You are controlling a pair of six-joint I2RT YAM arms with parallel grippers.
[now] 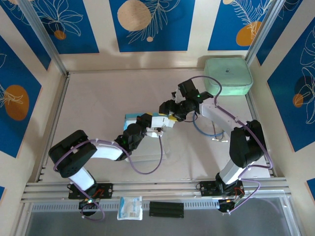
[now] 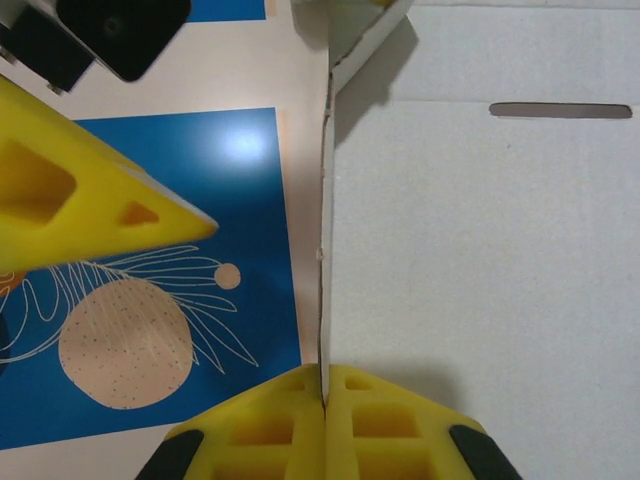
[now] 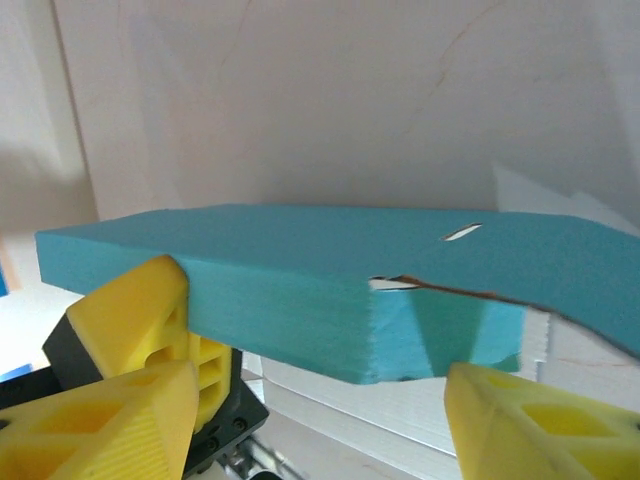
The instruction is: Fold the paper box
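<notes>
While the left pincer (image 2: 325, 398) is clenched on a raised wall of the paper box (image 2: 480, 260), the right pincer (image 3: 320, 375) stands released around the box's blue end.

Left jaws meet flat on the thin card edge, with the whitish inner face beside them; the right's yellow fingers (image 3: 530, 420) sit wide apart on either side of the light blue corner, and whether they touch it I cannot tell. The box lies near the middle of the bench (image 1: 98, 98), between both arms. The step looks like standing a wall and turning a flap: the left should probably keep its grip low by the crease, and the right close gently and bend along the score, steering any tab toward the slot (image 2: 560, 110) without buckling the card. The mint-green case (image 1: 227, 76) and the white packet (image 1: 130, 207) lie well apart.
</notes>
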